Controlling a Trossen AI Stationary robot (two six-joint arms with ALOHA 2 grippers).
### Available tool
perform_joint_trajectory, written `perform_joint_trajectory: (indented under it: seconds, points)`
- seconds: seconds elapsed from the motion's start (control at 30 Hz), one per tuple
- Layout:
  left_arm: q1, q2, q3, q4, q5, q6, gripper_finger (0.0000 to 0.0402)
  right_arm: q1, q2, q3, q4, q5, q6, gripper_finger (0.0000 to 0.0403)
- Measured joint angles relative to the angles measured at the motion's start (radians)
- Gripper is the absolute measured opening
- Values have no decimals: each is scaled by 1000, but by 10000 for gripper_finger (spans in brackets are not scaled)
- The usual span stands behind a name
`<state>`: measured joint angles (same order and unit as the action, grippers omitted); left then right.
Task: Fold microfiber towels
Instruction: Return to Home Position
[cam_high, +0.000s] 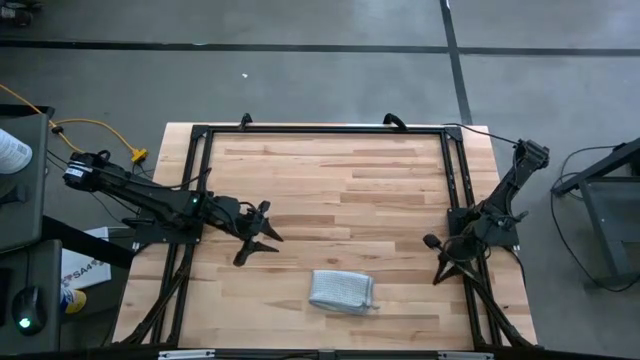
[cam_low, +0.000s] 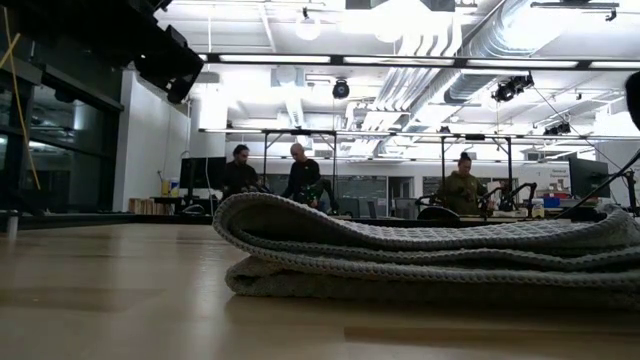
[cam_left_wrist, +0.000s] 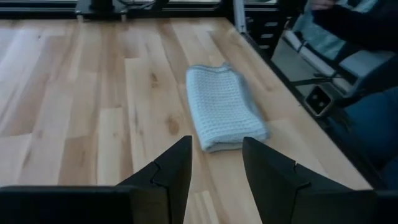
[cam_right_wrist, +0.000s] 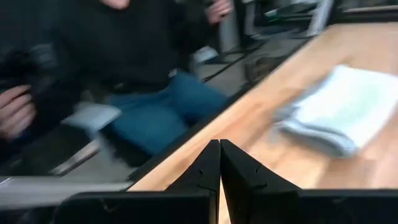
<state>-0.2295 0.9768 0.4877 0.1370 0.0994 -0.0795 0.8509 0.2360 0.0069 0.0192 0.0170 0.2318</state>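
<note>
Microfiber towel: lying folded at near side, apparently finished. Left gripper hovering clear at left, jaws released; right gripper hanging clear at right, jaws clenched empty.

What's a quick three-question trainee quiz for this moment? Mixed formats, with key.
1. True or false: the towel lies folded on the table.
2. Left claw and right claw: which is open? A) left B) right C) both
3. Short answer: is either claw touching the towel?

Key: 1 true. 2 A; the right claw is shut. 3 No, both are clear of it.
</note>
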Motion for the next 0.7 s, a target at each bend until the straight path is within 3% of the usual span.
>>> perform_joint_trajectory:
  seconds: [0.13, 0.7]
  points:
    - [0, 0, 0, 7, 25, 0, 142, 0, -9, -1, 1, -57, -22, 2]
    - [0, 0, 0, 38, 71, 23, 142, 0, 5, -1, 1, -50, 33, 2]
